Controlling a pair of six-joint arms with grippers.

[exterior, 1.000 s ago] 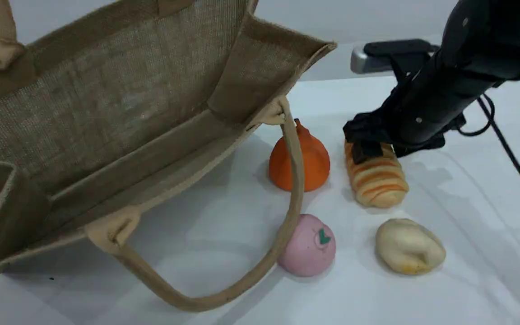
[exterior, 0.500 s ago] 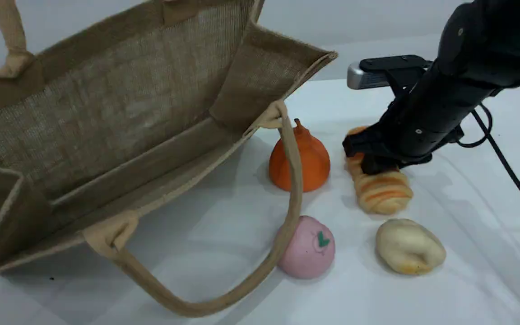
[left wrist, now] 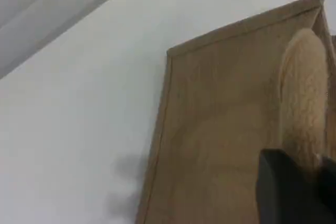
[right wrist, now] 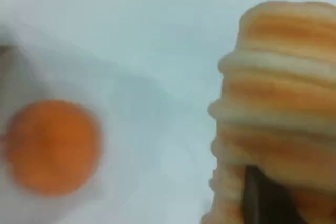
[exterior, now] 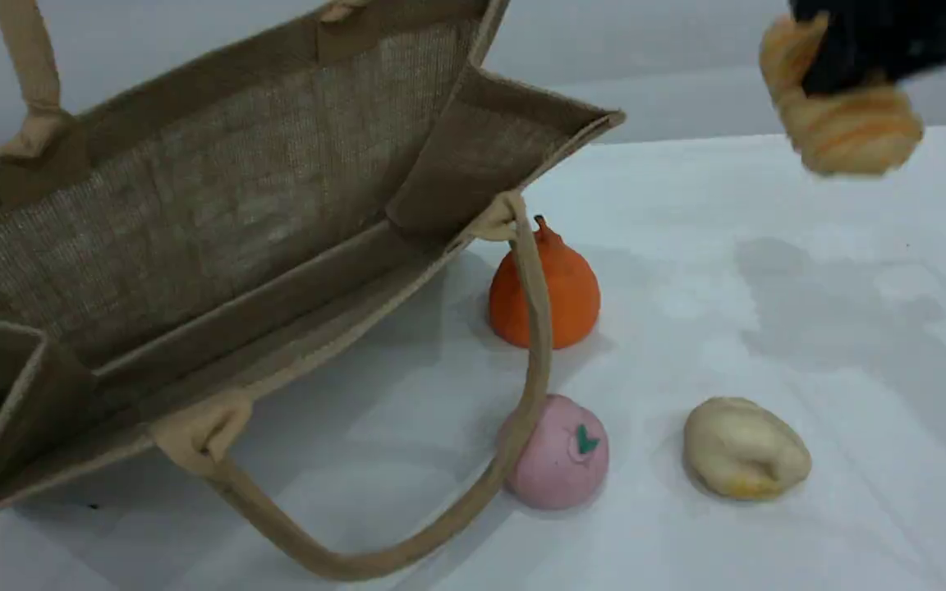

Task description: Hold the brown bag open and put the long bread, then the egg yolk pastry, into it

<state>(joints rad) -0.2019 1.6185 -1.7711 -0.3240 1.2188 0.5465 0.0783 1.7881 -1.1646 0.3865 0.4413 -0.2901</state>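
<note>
The brown bag (exterior: 194,205) lies on its side at the left with its mouth open toward me. Its upper handle (exterior: 25,66) runs up out of the scene view. In the left wrist view that beige handle (left wrist: 304,98) leads into my left gripper (left wrist: 296,182), which is shut on it above the bag's wall (left wrist: 220,129). My right gripper (exterior: 855,57), blurred at the top right, is shut on the long bread (exterior: 847,135) and holds it well above the table. The striped loaf (right wrist: 278,98) fills the right side of the right wrist view. The egg yolk pastry (exterior: 744,447) rests on the table at the front right.
An orange pear-shaped fruit (exterior: 559,287) stands just right of the bag's mouth, and a pink ball (exterior: 559,451) lies in front of it. The bag's lower handle (exterior: 440,525) loops over the table against both. White table (exterior: 810,287) spreads to the right.
My right gripper closed on the long bread and lifted it up and to the right, off the table. The bag's upper edge sank slightly.
</note>
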